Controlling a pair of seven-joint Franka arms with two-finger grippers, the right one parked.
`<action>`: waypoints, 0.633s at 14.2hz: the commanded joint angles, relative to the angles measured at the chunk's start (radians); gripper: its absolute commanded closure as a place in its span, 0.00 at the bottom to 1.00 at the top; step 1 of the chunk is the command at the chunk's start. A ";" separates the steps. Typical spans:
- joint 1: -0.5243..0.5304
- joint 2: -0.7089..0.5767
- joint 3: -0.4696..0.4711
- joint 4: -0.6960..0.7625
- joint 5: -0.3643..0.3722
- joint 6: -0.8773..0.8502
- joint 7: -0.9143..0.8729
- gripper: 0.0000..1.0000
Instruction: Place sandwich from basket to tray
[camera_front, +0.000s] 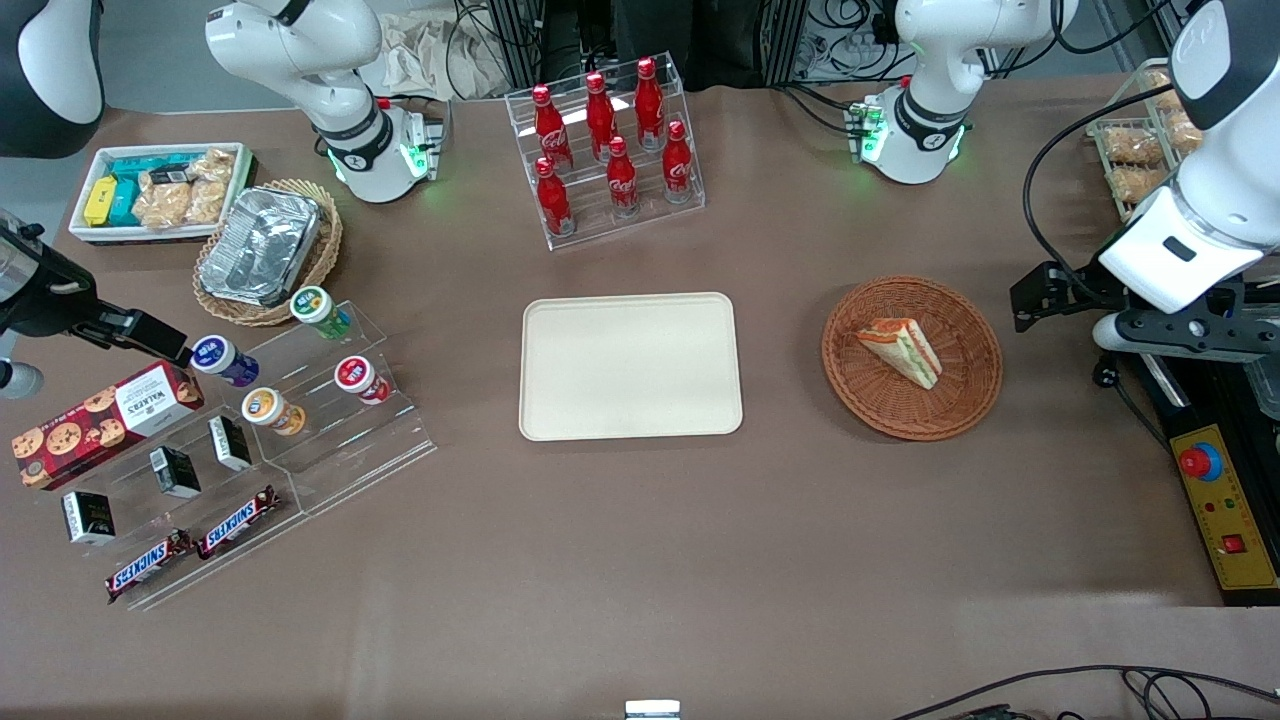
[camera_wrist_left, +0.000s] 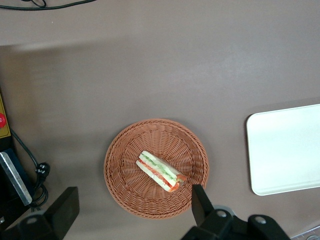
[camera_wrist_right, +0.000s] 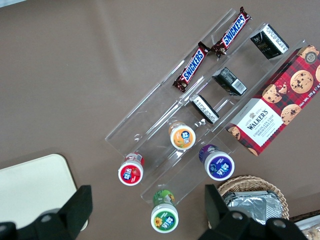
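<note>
The sandwich (camera_front: 903, 350) (camera_wrist_left: 161, 171), a triangular wedge with green and orange-red filling along its cut edge, lies in the round reddish-brown basket (camera_front: 960, 415) (camera_wrist_left: 125, 150). The empty cream tray (camera_front: 630, 365) (camera_wrist_left: 285, 150) lies flat beside the basket, toward the parked arm's end. My left gripper (camera_front: 1040, 292) (camera_wrist_left: 132, 205) hovers above the table beside the basket, toward the working arm's end. It is open and holds nothing. In the left wrist view its fingers stand wide apart, one fingertip (camera_wrist_left: 200, 200) over the basket's rim close to the sandwich's tip.
A clear rack of red cola bottles (camera_front: 608, 150) stands farther from the front camera than the tray. A stepped acrylic stand of snacks (camera_front: 270, 420), a tan basket with a foil container (camera_front: 268, 250) and a white bin (camera_front: 150, 190) sit toward the parked arm's end. A control box (camera_front: 1225, 510) lies at the working arm's end.
</note>
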 joint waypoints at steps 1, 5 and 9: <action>0.002 -0.039 0.004 -0.042 0.004 -0.015 0.003 0.00; 0.005 -0.046 0.006 -0.055 0.027 -0.014 0.012 0.00; 0.005 -0.058 0.011 -0.058 0.029 -0.015 -0.031 0.00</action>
